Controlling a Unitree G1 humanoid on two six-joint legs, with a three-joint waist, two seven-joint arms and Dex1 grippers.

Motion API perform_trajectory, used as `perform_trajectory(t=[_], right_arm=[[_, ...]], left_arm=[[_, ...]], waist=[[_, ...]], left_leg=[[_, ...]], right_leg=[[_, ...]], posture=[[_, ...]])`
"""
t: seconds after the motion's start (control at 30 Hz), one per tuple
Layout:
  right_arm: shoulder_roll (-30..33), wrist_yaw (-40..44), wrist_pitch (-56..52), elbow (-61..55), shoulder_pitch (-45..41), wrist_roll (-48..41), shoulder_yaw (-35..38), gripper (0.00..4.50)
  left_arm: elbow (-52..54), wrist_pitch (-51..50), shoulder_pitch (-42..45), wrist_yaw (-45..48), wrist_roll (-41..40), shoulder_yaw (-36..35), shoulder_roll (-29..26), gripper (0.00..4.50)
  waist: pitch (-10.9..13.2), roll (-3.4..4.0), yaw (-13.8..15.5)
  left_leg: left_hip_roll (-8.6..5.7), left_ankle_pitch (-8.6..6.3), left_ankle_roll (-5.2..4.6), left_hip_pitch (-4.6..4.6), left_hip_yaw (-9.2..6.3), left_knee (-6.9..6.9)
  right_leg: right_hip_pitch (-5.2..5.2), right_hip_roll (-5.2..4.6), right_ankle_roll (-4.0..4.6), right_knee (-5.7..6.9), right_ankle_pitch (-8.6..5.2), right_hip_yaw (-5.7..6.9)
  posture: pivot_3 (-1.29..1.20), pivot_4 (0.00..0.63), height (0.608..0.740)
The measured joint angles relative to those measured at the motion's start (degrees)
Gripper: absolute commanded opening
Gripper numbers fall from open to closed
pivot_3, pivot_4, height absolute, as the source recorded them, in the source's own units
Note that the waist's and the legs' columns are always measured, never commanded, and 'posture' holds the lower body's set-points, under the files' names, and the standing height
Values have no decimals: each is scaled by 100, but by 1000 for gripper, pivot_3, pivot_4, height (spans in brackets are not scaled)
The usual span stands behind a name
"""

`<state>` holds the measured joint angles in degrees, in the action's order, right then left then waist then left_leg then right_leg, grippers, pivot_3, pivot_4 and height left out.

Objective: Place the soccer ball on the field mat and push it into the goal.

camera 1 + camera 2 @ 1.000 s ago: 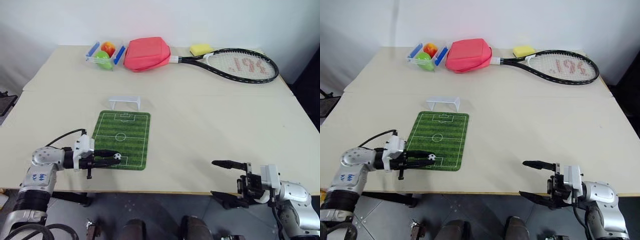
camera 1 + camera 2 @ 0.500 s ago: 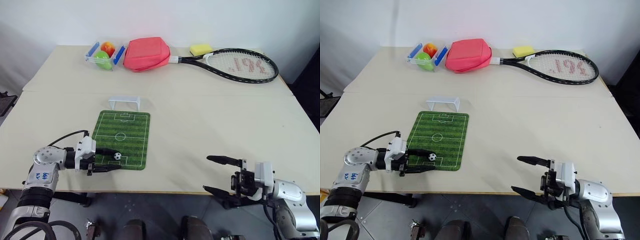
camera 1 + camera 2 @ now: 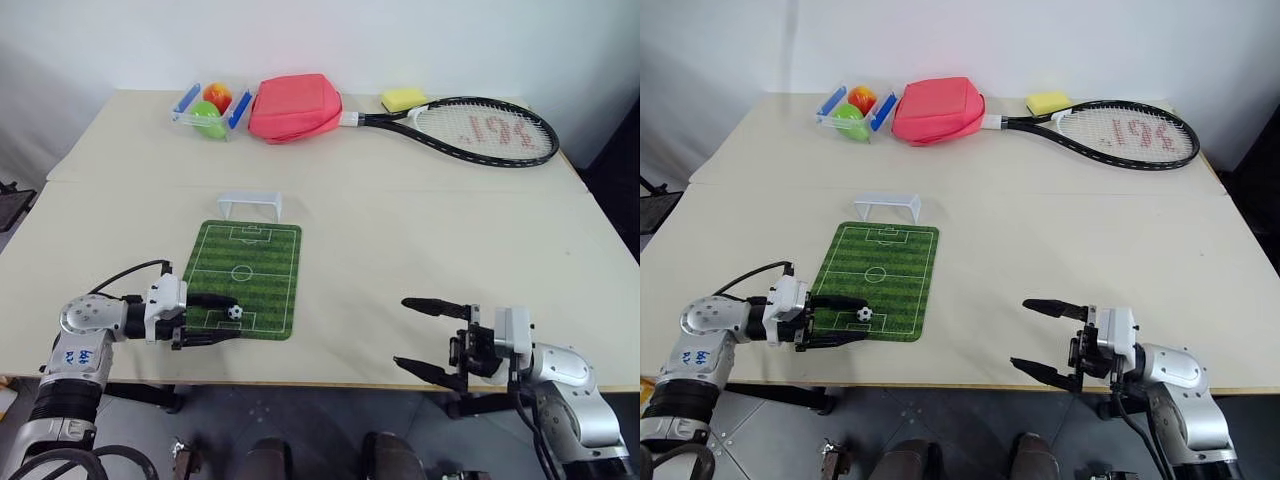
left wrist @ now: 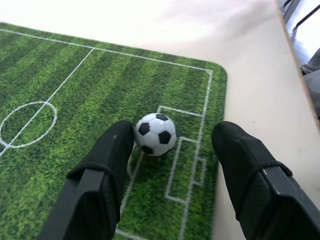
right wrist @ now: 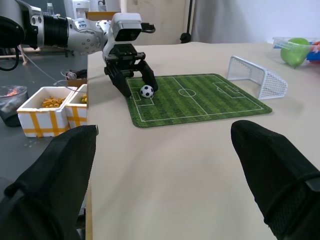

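Observation:
The soccer ball [image 3: 234, 312] rests on the near end of the field mat [image 3: 245, 262], inside the small box lines. My left gripper [image 3: 231, 318] lies low over that end, open, one finger on each side of the ball. In the left wrist view the ball [image 4: 155, 134] sits right against one finger [image 4: 112, 155], with a wide gap to the other. The white goal [image 3: 250, 205] stands just past the mat's far end. My right gripper [image 3: 405, 332] hangs open at the table's front edge, right of the mat, holding nothing.
Along the back of the table lie a clear blue-handled tub [image 3: 190, 104] with a green and an orange-red ball, a red pouch [image 3: 293, 105], a yellow sponge [image 3: 402, 98] and a tennis racket [image 3: 480, 130]. Bare tabletop [image 3: 430, 240] spreads right of the mat.
My left gripper was nearly shut just behind the ball; its fingers have opened and the ball still sits on the mat. The right gripper has drifted left along the front edge.

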<state>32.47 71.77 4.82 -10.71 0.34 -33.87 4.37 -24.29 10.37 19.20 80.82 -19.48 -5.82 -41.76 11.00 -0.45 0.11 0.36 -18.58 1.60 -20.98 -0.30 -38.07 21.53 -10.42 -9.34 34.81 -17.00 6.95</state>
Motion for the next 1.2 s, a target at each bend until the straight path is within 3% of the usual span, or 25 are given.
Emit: perform_trajectory(t=[0.27,0.43,0.53,0.6,0.77,1.2], right_arm=[[1,3,-164,-82,-39,-15,-105,4500],[12,14,-264,-116,-107,-58,-140,4500],[76,25,-321,-135,-111,-109,-105,4500],[85,51,-354,-138,-146,-141,-70,4500],[85,145,-240,-138,-242,-137,-12,4500],[239,402,-92,-227,20,-5,43,4500]], left_arm=[[1182,-489,-988,-195,-649,-951,-502,2928],[1789,-665,-2212,-185,-915,-1641,-673,2928],[2064,-739,-2954,89,-1035,-1700,-669,2322],[2163,-781,-3125,178,-1093,-1714,-653,1672],[2186,-647,-2898,122,-1061,-1380,-293,36],[1676,-676,-1463,-407,-624,-289,334,10]], waist=[[1,1,-17],[5,9,-29],[6,10,-17],[7,11,53],[9,15,137],[9,14,119]], left_leg=[[9,-3,1,0,0,2],[16,-15,-1,2,8,3],[25,-20,1,0,10,2],[28,-20,1,-1,9,-1],[27,-22,0,-3,13,-5],[34,-24,3,0,18,-10]], right_leg=[[2,4,1,-4,0,-2],[2,8,1,-10,0,-6],[4,18,3,-17,0,-7],[3,21,7,-18,1,-5],[4,22,10,-21,4,-8],[4,32,13,-18,6,-12]], posture=[[0,150,740],[0,150,740],[0,150,740],[0,150,740],[0,150,740],[0,150,740]])
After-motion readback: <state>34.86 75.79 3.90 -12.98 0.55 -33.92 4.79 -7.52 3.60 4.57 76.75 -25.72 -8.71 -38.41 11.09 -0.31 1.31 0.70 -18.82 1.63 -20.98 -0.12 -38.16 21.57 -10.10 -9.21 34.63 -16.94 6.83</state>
